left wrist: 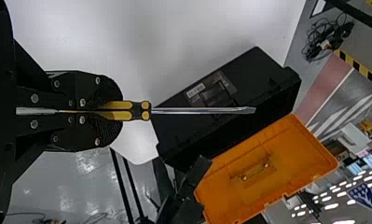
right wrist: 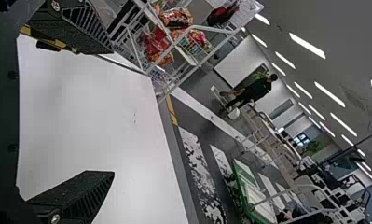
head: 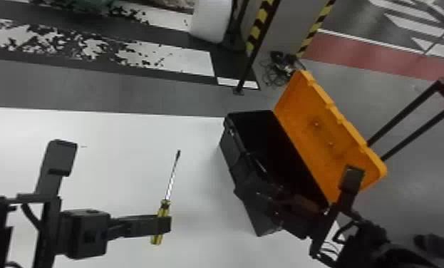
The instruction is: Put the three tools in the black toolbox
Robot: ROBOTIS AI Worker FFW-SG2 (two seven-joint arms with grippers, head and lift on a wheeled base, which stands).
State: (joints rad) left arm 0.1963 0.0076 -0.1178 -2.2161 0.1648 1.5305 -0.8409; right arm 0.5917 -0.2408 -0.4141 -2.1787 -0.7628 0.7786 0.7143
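In the head view my left gripper (head: pixel 164 224) is shut on the yellow-and-black handle of a screwdriver (head: pixel 170 183), left of the black toolbox (head: pixel 231 151). The toolbox's orange lid (head: pixel 328 135) stands raised, and its inside is too dark to make out. My right gripper (head: pixel 326 228) is at the toolbox's near end, dark against it. In the left wrist view the left gripper (left wrist: pixel 114 111) pinches the screwdriver (left wrist: pixel 197 111), its shaft overlapping the toolbox (left wrist: pixel 263 70). In the right wrist view the right gripper (right wrist: pixel 111 112) is open, nothing between its fingers.
A white table (head: pixel 117 135) lies under the arms and toolbox. Two dark bars (head: pixel 406 116) rise behind the lid. Cables (head: pixel 279 69) lie on the floor past the table. Wire shelves (right wrist: pixel 174 42) stand beyond it in the right wrist view.
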